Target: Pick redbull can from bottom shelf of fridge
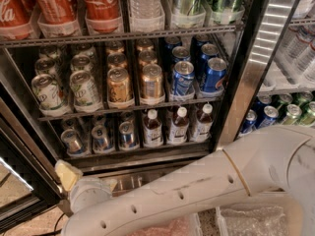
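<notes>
The fridge (251, 68) is viewed from close in front and slightly above — the single camera is tilted down at its lower racks. The arm (197, 191) is seen across the foreground, the gripper (68, 175) low at the view's left, below the bottom shelf (147, 156).

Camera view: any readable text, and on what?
"Coca-Cola": red can, top row.
"la": cut-off red can, far left.
redbull can, other cans, small bottles: too small to read.
gripper, lower left, below the bottom shelf: no text.

Three bottles (152, 128) — three front-row redbull cans (127, 134)
</notes>
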Controlling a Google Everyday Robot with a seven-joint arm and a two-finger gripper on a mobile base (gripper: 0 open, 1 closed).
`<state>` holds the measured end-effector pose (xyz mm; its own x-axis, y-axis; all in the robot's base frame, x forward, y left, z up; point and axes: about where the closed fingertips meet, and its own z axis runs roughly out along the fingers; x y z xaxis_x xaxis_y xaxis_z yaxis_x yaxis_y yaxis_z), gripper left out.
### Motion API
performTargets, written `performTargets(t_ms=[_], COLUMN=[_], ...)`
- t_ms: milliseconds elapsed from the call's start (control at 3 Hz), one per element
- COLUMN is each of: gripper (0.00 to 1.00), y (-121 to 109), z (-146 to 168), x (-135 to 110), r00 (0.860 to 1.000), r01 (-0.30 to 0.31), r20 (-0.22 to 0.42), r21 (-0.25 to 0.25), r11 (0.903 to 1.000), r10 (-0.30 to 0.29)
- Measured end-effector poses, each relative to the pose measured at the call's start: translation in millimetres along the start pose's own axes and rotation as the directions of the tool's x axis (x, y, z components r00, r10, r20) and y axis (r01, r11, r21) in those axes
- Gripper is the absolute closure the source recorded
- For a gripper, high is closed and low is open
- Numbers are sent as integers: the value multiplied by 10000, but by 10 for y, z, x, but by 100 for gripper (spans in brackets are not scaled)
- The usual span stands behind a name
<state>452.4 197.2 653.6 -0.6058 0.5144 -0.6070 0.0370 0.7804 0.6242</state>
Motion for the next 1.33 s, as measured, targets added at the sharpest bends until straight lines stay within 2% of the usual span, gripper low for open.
performTargets(t_ms=[333,667,1000,1333], gripper=[0,0,0,0], y=[-215,-304,-238,-239], z=[86,95,81,81], x=[-172,-240,-230,-230], r00=[9965,9906,9640,9641], r01=[50,795,2444,2442], r20=[830,1005,708,709], r21=[721,1306,1419,1418], r11=[9974,9882,9592,9593], r10=[-110,-930,-2561,-2559])
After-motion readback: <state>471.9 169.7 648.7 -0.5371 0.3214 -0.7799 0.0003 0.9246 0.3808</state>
